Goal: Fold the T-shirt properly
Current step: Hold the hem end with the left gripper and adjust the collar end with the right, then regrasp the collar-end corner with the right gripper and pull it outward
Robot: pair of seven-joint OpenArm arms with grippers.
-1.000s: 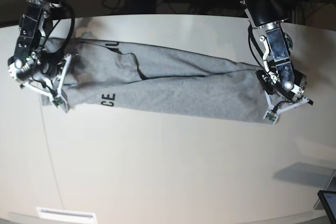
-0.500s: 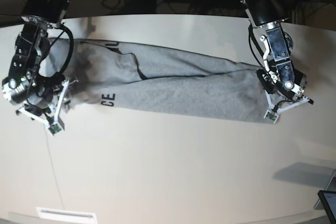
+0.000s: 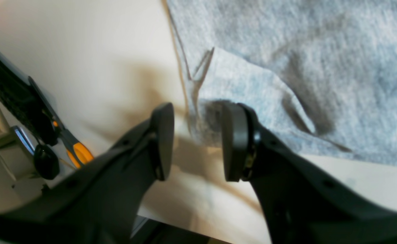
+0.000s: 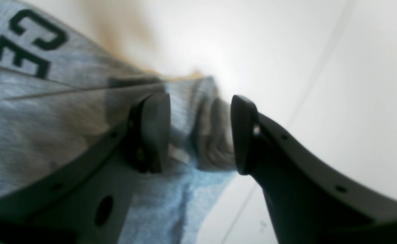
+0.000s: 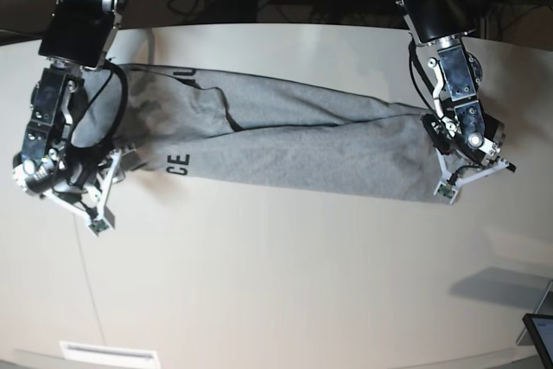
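The T-shirt (image 5: 276,140) lies on the table (image 5: 285,283) as a long narrow band, sides already folded in; the crosswise folds remain. At its lettered end the right gripper (image 4: 200,135) stands parted around a bunched corner, apparently not clamping it. At the far end the left gripper (image 3: 193,142) gapes half open over the cloth's edge, gripping nothing.
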